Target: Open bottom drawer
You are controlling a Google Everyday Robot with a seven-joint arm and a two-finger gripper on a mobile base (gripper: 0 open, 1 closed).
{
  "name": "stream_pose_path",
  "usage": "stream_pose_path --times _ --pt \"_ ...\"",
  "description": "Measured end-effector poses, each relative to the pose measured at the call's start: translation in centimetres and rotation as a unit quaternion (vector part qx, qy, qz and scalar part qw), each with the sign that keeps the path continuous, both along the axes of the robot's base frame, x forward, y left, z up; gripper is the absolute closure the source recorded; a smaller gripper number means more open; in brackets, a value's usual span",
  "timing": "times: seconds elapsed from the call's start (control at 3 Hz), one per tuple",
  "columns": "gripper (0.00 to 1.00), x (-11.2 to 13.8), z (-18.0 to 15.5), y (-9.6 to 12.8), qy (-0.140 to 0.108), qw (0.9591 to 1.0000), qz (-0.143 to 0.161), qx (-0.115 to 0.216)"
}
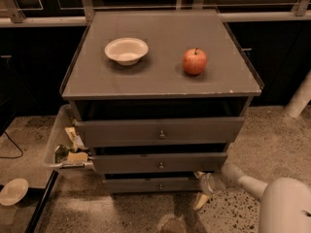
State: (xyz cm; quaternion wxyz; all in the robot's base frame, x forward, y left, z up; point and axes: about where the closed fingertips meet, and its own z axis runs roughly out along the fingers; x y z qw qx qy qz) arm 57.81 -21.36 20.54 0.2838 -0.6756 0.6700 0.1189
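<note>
Looking on, I see the gripper [198, 188] low at the right end of the bottom drawer [141, 184], fingers spread wide w/ nothing held, so IMO it should shift left to the centre knob [160, 186], pinch, then pull straight out.

On the cabinet top [160, 79] a bowl [126, 50] is set left of an apple [195, 61]. Below, the bottom drawer [150, 184] is found under two others, with the gripper [200, 188] just beside its right end. A bin [58, 144] is placed left of the drawers.
</note>
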Motion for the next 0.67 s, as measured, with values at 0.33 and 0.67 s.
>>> stream_pose_path --times 0.33,0.67 --pt "0.0 0.0 -0.01 0.0 0.0 1.0 0.0 0.0" --pt "0.0 0.57 -0.94 0.43 -0.001 1.0 0.001 0.008"
